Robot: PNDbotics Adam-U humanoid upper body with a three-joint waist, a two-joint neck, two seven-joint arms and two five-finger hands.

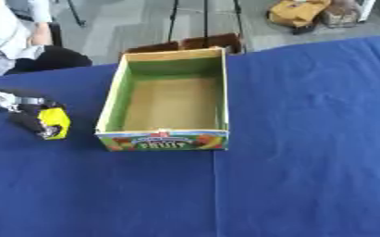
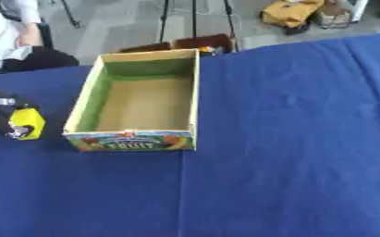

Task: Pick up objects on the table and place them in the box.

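I'm looking down on a table under a blue cloth (image 1: 306,162) that fills most of my view. Behind the table is grey floor (image 1: 128,23). On it, past the table's far edge, thin black stand legs (image 1: 205,18) rise. Right of those legs sits a yellow-brown bag (image 1: 299,11). Just behind the table edge stands a brown carton (image 1: 213,42). Light is even.

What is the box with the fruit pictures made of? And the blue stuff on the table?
The fruit box looks like cardboard: plain brown matte floor, thin stiff walls, and a printed front. The blue table cover seems to be cloth, matte and soft-looking, with a faint crease running down from the box. I can't be fully sure of either from looks alone.
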